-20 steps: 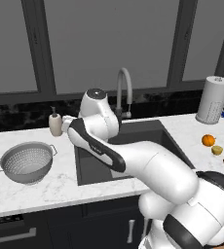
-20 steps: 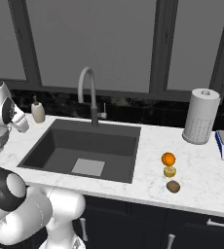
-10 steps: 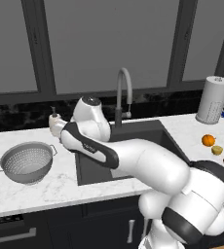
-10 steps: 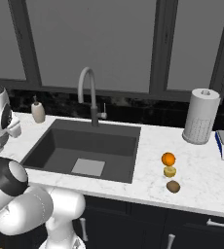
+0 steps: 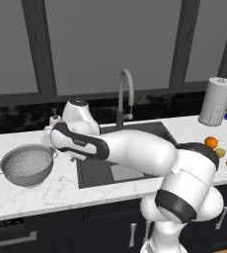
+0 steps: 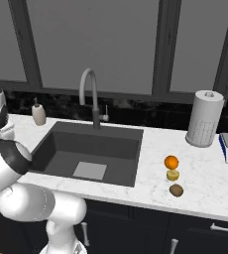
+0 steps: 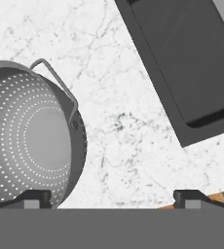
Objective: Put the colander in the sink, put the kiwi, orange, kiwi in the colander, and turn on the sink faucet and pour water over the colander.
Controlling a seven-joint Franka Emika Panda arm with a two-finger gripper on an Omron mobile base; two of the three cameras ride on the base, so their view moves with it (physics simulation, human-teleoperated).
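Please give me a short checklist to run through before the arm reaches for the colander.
1. Tool open: ok.
2. Colander upright on the counter left of the sink: ok.
3. Colander empty: ok.
4. Tool centred over the colander: not ok, it sits between the colander and the sink.
5. Sink basin free to receive it: ok.
6. Orange and the other fruit waiting on the counter right of the sink: ok.

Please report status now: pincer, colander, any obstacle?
Pincer open, empty, above the counter. Colander upright beside the sink, not grasped yet. Nothing in the way.
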